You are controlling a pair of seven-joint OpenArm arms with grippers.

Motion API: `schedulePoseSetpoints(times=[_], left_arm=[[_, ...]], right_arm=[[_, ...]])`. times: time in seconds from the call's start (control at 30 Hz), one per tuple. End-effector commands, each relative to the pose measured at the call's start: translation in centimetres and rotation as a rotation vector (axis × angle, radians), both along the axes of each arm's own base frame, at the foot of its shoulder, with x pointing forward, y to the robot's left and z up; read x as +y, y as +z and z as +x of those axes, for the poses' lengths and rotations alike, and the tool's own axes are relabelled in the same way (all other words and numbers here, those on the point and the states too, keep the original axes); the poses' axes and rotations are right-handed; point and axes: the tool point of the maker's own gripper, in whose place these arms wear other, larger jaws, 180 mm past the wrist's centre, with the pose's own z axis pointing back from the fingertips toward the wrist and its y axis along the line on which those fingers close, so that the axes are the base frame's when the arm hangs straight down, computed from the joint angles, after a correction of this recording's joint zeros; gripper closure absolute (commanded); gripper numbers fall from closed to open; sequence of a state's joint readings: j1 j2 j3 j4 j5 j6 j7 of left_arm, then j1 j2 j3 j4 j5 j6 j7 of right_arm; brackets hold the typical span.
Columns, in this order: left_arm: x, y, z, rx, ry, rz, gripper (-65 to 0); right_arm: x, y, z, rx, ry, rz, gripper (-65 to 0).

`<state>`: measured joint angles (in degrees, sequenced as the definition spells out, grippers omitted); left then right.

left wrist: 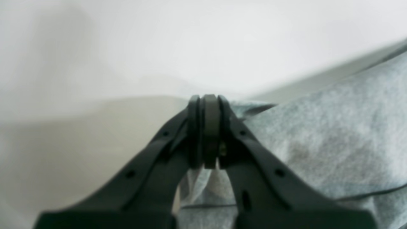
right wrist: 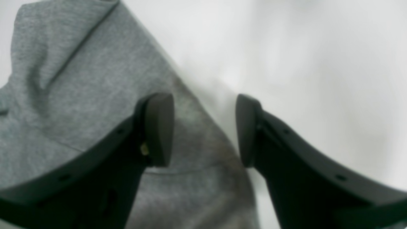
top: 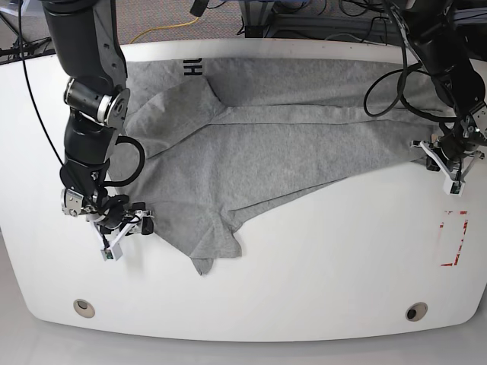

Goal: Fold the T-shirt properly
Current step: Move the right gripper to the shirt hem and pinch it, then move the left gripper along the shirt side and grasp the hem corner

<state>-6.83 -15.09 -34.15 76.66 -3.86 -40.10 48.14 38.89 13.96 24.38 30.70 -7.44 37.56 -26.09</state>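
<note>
The light grey T-shirt [top: 289, 152] lies spread and creased across the white table [top: 319, 281], with black lettering [top: 191, 68] near its far edge. At the shirt's right edge, my left gripper [top: 431, 152] is shut. In the left wrist view its pads [left wrist: 206, 101] are pressed together, with a fold of the T-shirt [left wrist: 318, 143] pinched below them. At the shirt's left edge, my right gripper [top: 143, 221] is low and open. Seen from the right wrist, this gripper [right wrist: 205, 127] has one finger over the T-shirt [right wrist: 95, 89] and the other over bare table.
A red-outlined rectangle [top: 454, 237] is marked on the table near its right edge. Two round holes [top: 84, 307] [top: 415, 312] sit near the front corners. Cables and frame parts [top: 304, 15] lie beyond the far edge.
</note>
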Motion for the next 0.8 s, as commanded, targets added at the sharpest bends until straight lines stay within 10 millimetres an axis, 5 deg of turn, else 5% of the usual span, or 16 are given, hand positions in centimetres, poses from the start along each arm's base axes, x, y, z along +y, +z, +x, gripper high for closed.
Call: schedulePoseSetpoints(times=[0.0, 0.4, 0.77], left_arm=[[0.8, 2.0, 1.2, -0.060, 0.001, 0.022, 0.0], [0.8, 2.3, 1.4, -0.068, 0.000, 0.025, 0.0], [0.7, 3.4, 1.2, -0.093, -0.015, 0.061, 0.0]], right_arm=[[0.3, 2.2, 1.7, -0.070, 0.002, 0.017, -30.1], [3.5, 1.2, 1.6, -0.112, 0.012, 0.078, -30.4], [-0.1, 3.4, 2.6, -0.152, -0.022, 0.026, -34.9]])
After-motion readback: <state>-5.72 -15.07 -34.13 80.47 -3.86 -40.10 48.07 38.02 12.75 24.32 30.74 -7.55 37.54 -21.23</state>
